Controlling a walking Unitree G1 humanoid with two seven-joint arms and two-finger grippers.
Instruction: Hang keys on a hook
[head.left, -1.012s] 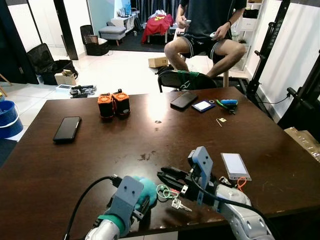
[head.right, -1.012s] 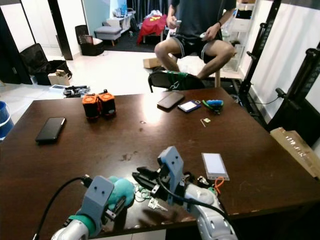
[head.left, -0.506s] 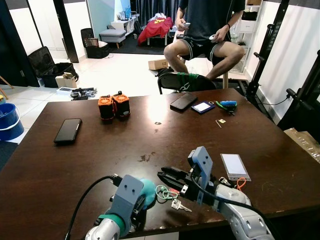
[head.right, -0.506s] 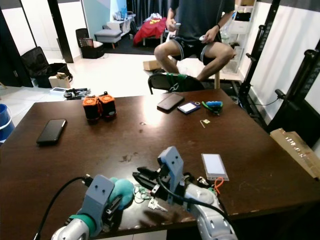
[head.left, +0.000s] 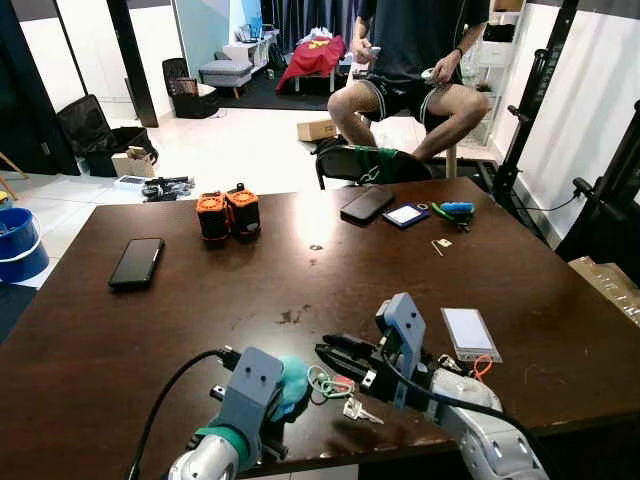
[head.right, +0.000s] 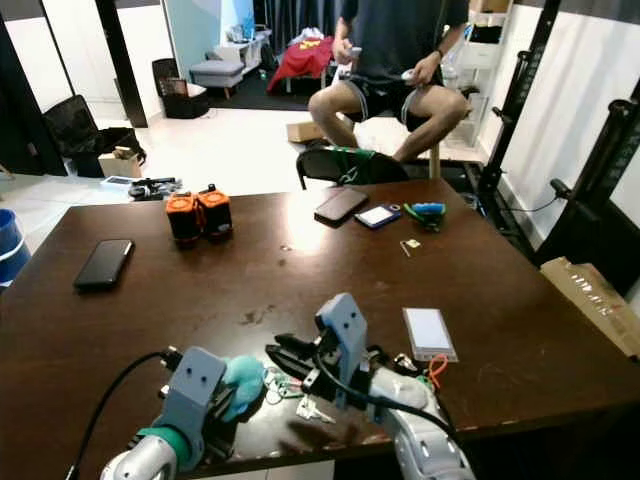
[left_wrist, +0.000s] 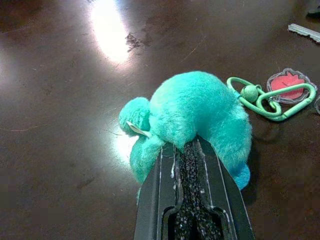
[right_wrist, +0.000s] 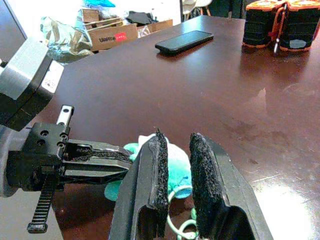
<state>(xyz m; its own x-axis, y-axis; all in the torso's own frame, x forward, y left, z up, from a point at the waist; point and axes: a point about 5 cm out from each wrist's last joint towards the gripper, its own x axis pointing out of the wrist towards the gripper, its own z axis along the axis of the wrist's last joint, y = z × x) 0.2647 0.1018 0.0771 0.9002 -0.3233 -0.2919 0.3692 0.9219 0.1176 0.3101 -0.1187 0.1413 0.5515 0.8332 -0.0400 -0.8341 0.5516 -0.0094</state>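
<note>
Change since one second ago: the left gripper (left_wrist: 192, 150) has sunk slightly by the near table edge, and the teal plush fob (left_wrist: 192, 117) is still with it. My head view also rose slightly, so part of the shift is camera motion.

Left gripper: fingers pressed together, with teal fur caught at their tips in the left wrist view. I read this as clamped on the fob, though how deep the bite goes is hidden.

The keys (head.left: 355, 408) lie flat on the dark table (head.left: 300, 270), just beyond the left fingertips and under the right gripper (right_wrist: 176, 150). The green carabiner rings (left_wrist: 267, 97) and a red tag (left_wrist: 286, 80) trail from the fob, and the cord is not yet taut.

Right gripper: fingers close together with a narrow gap, nothing between them, hovering just above the rings.

A seated person (head.left: 415, 50) is across the table, well apart from both grippers.

Judgement: the grasp is made and the lift has not yet begun. I see no hook in any view, so it must be found next. Risk: fur slipping out once the keys' weight hangs.
</note>
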